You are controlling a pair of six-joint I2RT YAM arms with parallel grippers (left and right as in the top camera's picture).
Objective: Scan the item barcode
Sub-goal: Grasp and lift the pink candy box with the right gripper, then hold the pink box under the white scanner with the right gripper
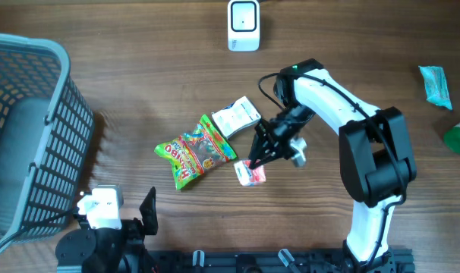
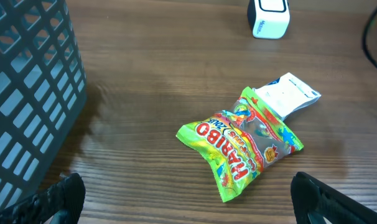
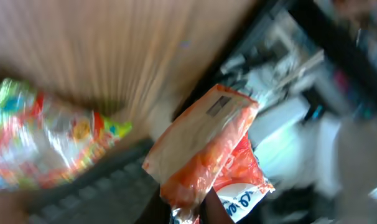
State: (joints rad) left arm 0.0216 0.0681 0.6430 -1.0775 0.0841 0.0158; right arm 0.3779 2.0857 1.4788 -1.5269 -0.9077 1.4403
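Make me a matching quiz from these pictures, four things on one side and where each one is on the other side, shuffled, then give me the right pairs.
Things:
1. orange-red packet
2. Haribo bag
3. grey basket
4. white device

Places:
a. top of the overhead view
b. left side of the overhead view
c. pinched in the right gripper
d. lying flat at the centre, touching a white packet

Pairs: 1-c, 2-d, 3-b, 4-a.
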